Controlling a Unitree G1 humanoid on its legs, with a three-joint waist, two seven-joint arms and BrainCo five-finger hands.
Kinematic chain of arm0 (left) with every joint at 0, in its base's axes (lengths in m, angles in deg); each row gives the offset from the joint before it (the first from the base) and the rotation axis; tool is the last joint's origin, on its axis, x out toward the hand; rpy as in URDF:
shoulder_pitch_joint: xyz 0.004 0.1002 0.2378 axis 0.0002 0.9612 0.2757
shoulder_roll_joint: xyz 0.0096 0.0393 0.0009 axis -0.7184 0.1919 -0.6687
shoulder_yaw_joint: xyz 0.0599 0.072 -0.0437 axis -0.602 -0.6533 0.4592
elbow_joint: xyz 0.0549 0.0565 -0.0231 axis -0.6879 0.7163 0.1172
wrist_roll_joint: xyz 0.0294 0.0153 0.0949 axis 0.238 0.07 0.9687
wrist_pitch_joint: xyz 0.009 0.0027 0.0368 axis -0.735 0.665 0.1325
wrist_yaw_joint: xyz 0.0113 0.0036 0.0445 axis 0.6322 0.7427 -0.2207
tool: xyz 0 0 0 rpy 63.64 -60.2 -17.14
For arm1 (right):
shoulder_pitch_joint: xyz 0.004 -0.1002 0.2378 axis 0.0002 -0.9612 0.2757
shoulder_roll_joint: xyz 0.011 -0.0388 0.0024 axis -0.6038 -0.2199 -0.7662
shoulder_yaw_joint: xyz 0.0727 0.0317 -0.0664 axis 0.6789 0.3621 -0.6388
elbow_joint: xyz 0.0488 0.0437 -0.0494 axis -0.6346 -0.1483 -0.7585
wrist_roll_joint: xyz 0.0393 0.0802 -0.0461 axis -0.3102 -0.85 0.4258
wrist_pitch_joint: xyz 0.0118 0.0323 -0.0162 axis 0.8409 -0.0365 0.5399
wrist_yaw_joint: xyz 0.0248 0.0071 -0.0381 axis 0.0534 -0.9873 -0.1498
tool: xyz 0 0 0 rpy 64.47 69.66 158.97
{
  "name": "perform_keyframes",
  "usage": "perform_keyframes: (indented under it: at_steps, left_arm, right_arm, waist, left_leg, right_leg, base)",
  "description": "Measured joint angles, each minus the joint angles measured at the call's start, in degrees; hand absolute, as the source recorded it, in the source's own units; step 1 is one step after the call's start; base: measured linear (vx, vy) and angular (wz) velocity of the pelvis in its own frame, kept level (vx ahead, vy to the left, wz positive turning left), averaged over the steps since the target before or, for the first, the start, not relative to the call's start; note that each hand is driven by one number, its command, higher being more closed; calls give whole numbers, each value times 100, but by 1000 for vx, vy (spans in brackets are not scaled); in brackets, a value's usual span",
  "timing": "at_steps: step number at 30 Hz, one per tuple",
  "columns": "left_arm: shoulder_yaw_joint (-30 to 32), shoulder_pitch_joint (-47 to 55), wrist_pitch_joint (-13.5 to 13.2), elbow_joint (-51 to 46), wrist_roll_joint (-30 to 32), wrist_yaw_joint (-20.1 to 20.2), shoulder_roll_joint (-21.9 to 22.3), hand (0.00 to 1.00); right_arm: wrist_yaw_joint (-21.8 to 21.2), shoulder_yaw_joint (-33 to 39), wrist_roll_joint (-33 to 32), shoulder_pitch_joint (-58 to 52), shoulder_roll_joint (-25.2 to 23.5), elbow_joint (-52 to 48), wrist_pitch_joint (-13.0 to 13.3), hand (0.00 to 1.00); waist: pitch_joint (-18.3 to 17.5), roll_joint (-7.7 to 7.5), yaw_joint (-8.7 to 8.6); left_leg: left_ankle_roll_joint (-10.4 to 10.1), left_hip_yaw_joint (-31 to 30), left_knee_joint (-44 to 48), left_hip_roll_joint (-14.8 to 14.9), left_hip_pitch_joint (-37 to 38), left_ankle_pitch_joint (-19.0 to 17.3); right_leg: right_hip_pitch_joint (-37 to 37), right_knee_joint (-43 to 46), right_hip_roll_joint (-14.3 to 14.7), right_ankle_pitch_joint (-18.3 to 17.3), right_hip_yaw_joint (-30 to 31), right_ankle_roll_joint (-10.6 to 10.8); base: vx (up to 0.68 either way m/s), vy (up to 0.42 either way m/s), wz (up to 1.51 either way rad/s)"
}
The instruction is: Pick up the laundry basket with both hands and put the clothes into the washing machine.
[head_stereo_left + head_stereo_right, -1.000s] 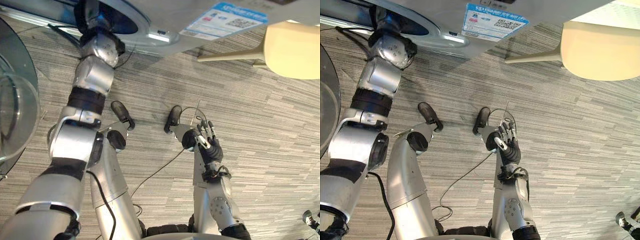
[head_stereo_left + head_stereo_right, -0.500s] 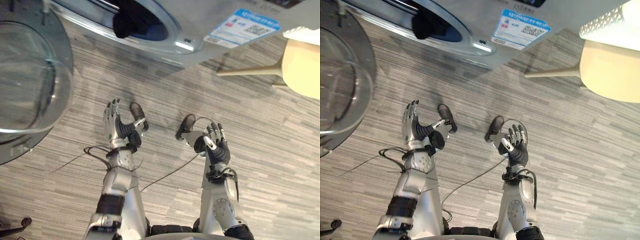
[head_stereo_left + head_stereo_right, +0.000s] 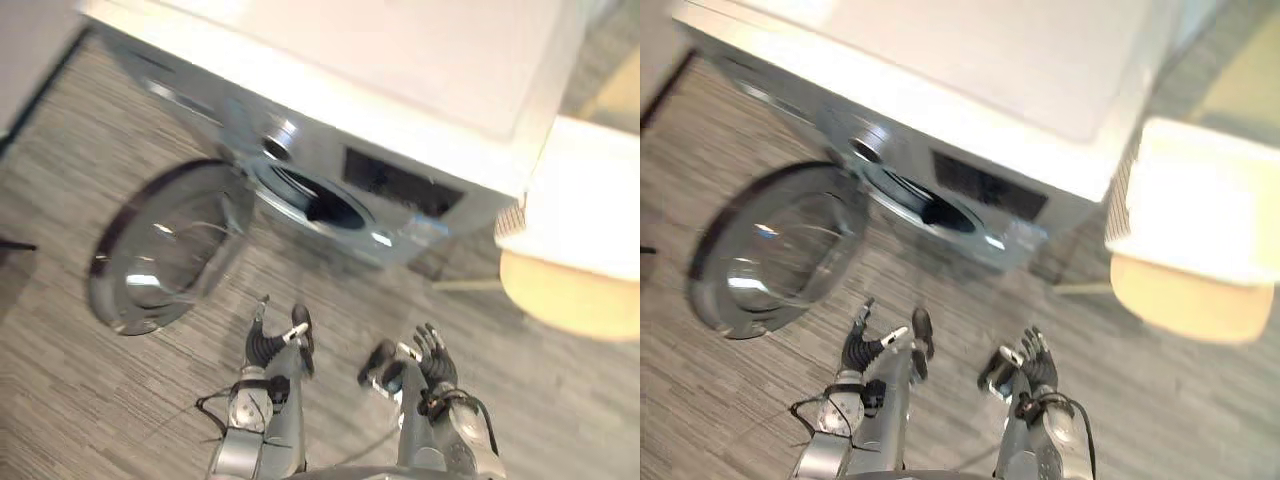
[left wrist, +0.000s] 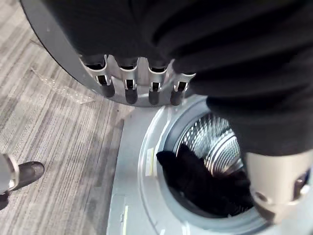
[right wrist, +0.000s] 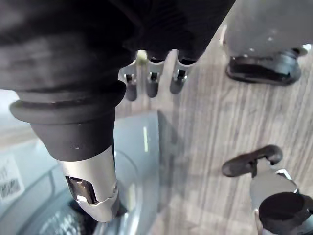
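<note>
Since dark clothes (image 4: 205, 183) are seen inside the drum (image 4: 222, 142) of the washing machine (image 3: 400, 110), the loading is judged largely done — its door (image 3: 165, 245) is seen swung open. Both the left hand (image 3: 262, 345) and the right hand (image 3: 432, 365) are held over the floor (image 3: 80, 400), fingers straight, nothing gripped. The white laundry basket (image 3: 1200, 190) is set on a cream stool (image 3: 1185, 295) beside the machine — its contents cannot be told.
</note>
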Motion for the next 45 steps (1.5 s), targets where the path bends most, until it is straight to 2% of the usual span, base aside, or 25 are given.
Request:
perform_keyframes:
  at_steps: [3,5,8,9,10,11,12,13,15,16,17,18,21,24,25,26,28,30,33,35,38,40,43,44,45]
  left_arm:
    - [178,23,73,313,-394,266,106,0]
    - [331,137,103,493,-1033,489,195,0]
    - [368,445,102,677,-1933,694,198,0]
    - [354,470,109,785,-2188,789,207,0]
    - [342,460,131,870,-2354,857,248,0]
    - [332,436,153,904,-2422,884,249,0]
    - [300,331,220,976,-2522,936,235,0]
    - [295,49,336,1381,-2608,991,49,0]
    - [247,-82,424,1743,-2606,1006,-24,0]
    - [227,-227,438,2016,-2596,983,-100,0]
    - [263,-318,441,2078,-2588,931,-135,0]
    - [271,-483,433,2116,-2563,850,-182,0]
    - [257,-951,374,2393,-2485,656,-32,0]
    - [247,-1082,343,2485,-2489,514,157,0]
    - [244,-1076,341,2492,-2492,457,170,0]
    - [250,-1084,330,2486,-2493,428,123,0]
    - [256,-1081,327,2498,-2495,383,50,0]
    - [306,-1045,330,2536,-2493,309,69,0]
    - [623,-1065,296,2467,-2518,288,255,0]
    - [739,-1043,294,2461,-2608,191,259,0]
    - [949,-1040,227,2358,-2608,195,274,0]
    - [960,-1041,218,2386,-2606,219,273,0]
    - [1215,-1082,203,2543,-2619,214,290,0]
    - [1400,-1063,168,2628,-2655,206,306,0]
    - [1526,-1047,163,2726,-2759,206,305,0]
  right_arm:
    - [-27,261,321,25,42,253,-120,0]
    - [-67,611,597,-49,110,357,-223,0]
    - [-27,1200,926,-144,106,978,-333,0]
    - [0,1526,987,-171,110,1377,-372,0]
    - [5,1804,1007,-159,124,1815,-467,0]
    - [-4,1923,1062,-159,112,1997,-525,0]
    - [-10,2097,1174,-127,66,2273,-618,0]
    - [-53,2337,1441,-57,-112,2674,-851,0]
    - [-78,2430,1697,-75,-137,2679,-789,0]
    - [-139,2538,1833,-80,-154,2664,-798,0]
    - [-149,2545,1839,-100,-205,2593,-810,0]
    - [-168,2572,1823,-204,-349,2460,-823,0]
    - [-167,2573,1648,-523,-600,2193,-841,0]
    - [-117,2534,1506,-768,-608,1697,-820,0]
    - [-115,2503,1450,-838,-627,1577,-804,0]
    - [-113,2365,1409,-945,-708,1490,-798,0]
    - [-106,2314,1394,-1003,-799,1504,-803,0]
    - [-110,2233,1359,-1017,-734,1463,-802,0]
    - [-109,2079,1357,-851,-529,1345,-784,0]
    - [-99,1928,1354,-669,-438,1304,-783,0]
    - [-85,1722,1361,-452,-526,1305,-785,0]
    - [-96,1747,1369,-453,-561,1291,-764,0]
    - [-107,1758,1375,-425,-624,1298,-770,0]
    - [-115,1758,1383,-388,-649,1288,-782,0]
    - [-114,1786,1423,-392,-656,1293,-805,0]
  waist:
    - [-295,-14,68]
    - [-456,-58,-43]
    - [-1053,-17,-55]
    - [-1204,92,-71]
    - [-1302,180,-81]
    - [-1353,212,-117]
    - [-1398,265,-227]
    - [-1345,112,-248]
    - [-1349,127,-396]
    - [-1289,177,-554]
    - [-1257,97,-619]
    - [-1211,-33,-709]
    - [-1202,-142,-865]
    - [-1122,49,-912]
    - [-1119,49,-967]
    - [-1137,-111,-961]
    - [-1145,-259,-920]
    - [-1199,-216,-845]
    - [-1155,24,-733]
    - [-1138,52,-699]
    - [-1158,60,-550]
    - [-1327,167,-536]
    - [-1414,128,-630]
    - [-1407,127,-600]
    - [-1373,76,-560]
  left_leg:
    - [142,266,93,45,387,-122]
    - [451,695,1172,586,736,-413]
    - [412,1130,1504,1430,1190,-438]
    - [115,1117,1178,1583,1410,-254]
    - [-754,1087,565,1475,1601,-353]
    - [-848,1092,419,1351,1635,-593]
    - [-649,1066,328,1171,1595,-869]
    - [-429,892,460,739,1568,-992]
    - [-145,688,567,486,1735,-1168]
    - [86,477,563,334,2011,-1312]
    - [134,384,551,263,2150,-1341]
    - [242,145,495,110,2403,-1408]
    - [450,-366,446,-282,2681,-1568]
    - [418,-913,684,-322,2742,-1910]
    - [386,-1124,786,-307,2720,-2052]
    - [235,-1304,957,-296,2686,-2197]
    - [93,-1382,1156,-256,2668,-2348]
    - [-100,-1511,1362,31,2776,-2449]
    - [-465,-1118,3338,624,1925,-1945]
    - [-357,-1052,3912,909,1740,-2007]
    - [-24,-1303,2698,888,2210,-2207]
    - [-262,-2033,1582,578,2520,-2219]
    - [-504,-1416,1020,477,2871,-2371]
    - [-451,-964,1009,436,2893,-2393]
    - [-404,-519,1011,343,2988,-2417]
  right_leg:
    - [690,-177,-244,25,-581,-41]
    - [1377,-259,-566,82,-1040,55]
    - [1708,-339,-895,273,-1264,383]
    - [1879,-431,-1002,398,-1359,602]
    - [2046,-527,-1157,571,-1569,846]
    - [2111,-578,-1249,693,-1693,928]
    - [2250,-612,-1357,916,-1912,964]
    - [2496,-527,-1703,1489,-2047,585]
    - [2560,-116,-1995,2447,-1631,-348]
    - [2274,545,-1848,1974,-366,-402]
    - [2078,927,-1570,1514,402,-211]
    - [1752,1575,-781,837,1660,27]
    - [946,2189,801,-33,2785,174]
    - [351,1542,1424,-158,2996,275]
    - [331,1078,1490,-115,3137,399]
    - [560,8,1482,60,3552,476]
    - [780,-439,1396,520,3554,360]
    - [973,-519,1658,522,3260,203]
    - [1109,-589,2107,458,3312,0]
    - [1371,-714,2382,528,3641,-80]
    - [1501,-926,2676,644,4433,-65]
    - [1267,-826,2818,606,4968,43]
    - [991,-661,2823,611,5663,358]
    - [809,-659,2694,607,5776,361]
    - [640,-631,2290,631,5272,316]
  base:
    - [166,-59,84]
    - [111,50,82]
    - [137,310,50]
    - [153,502,82]
    - [147,536,96]
    - [121,471,116]
    - [166,566,138]
    - [221,686,143]
    - [241,605,108]
    - [222,376,98]
    - [267,360,126]
    - [193,194,99]
    - [180,128,121]
    - [124,25,92]
    - [101,-123,135]
    - [121,-172,111]
    - [126,-208,72]
    - [214,-258,38]
    - [179,-168,-28]
    - [216,-63,-90]
    - [161,56,-150]
    - [112,244,-162]
    - [79,250,-123]
    - [-24,268,-182]
    - [-89,332,-175]
